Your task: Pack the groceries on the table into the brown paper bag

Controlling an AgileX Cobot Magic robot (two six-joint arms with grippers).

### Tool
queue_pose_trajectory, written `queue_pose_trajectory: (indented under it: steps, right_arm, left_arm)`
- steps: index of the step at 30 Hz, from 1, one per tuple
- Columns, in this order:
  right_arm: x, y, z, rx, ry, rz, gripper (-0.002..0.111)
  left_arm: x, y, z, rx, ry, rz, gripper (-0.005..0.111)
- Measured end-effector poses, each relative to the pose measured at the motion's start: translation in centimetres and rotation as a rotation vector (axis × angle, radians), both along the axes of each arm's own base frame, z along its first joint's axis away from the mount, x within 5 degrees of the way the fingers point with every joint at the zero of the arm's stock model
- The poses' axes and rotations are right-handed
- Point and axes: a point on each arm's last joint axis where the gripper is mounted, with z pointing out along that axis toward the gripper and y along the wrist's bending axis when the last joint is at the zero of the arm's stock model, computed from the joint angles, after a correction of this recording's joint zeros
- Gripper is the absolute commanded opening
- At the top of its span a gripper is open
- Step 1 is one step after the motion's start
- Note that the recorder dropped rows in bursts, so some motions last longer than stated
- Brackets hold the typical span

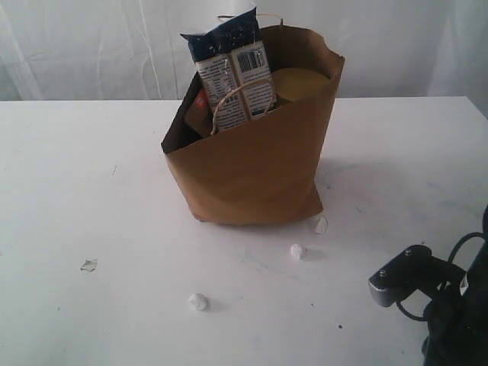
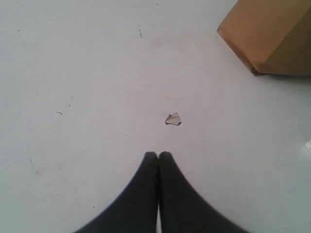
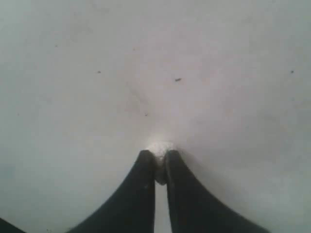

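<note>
The brown paper bag (image 1: 255, 160) stands upright on the white table (image 1: 91, 175); its lower corner (image 2: 269, 36) also shows in the left wrist view. The long blue-white packet (image 1: 231, 70) sticks out of the bag's top, and the gold lid of the big clear jar (image 1: 301, 82) shows beside it. A red-brown item also shows inside, left of the packet. My left gripper (image 2: 158, 155) is shut and empty above bare tabletop. My right gripper (image 3: 159, 154) is shut on a small white crumpled scrap (image 3: 160, 145) low over the table.
White crumpled scraps lie in front of the bag: one at its base (image 1: 319, 224), one nearer (image 1: 297, 250), one further left (image 1: 198, 302). A flat torn bit (image 1: 88, 265) (image 2: 173, 119) lies at the left. Part of the right arm (image 1: 427, 293) fills the near right corner.
</note>
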Motion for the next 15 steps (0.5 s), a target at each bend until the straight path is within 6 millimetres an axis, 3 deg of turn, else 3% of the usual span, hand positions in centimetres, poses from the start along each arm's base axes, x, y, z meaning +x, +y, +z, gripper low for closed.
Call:
queue_pose_trajectory:
  steps: [7,11,15]
  right_arm:
    - [0.1,0.1,0.9,-0.001,0.026,-0.012,0.000]
    - [0.2,0.3,3.5,-0.001,0.069,-0.049,0.000]
    - [0.3,1.1,7.6,0.087,0.064,-0.099,0.000]
  left_arm:
    - [0.0,0.0,0.0,-0.004,0.001,0.002,0.000]
    - [0.0,0.0,0.0,-0.004,0.001,0.002,0.000]
    - [0.0,0.0,0.0,-0.007,0.002,0.003,0.000]
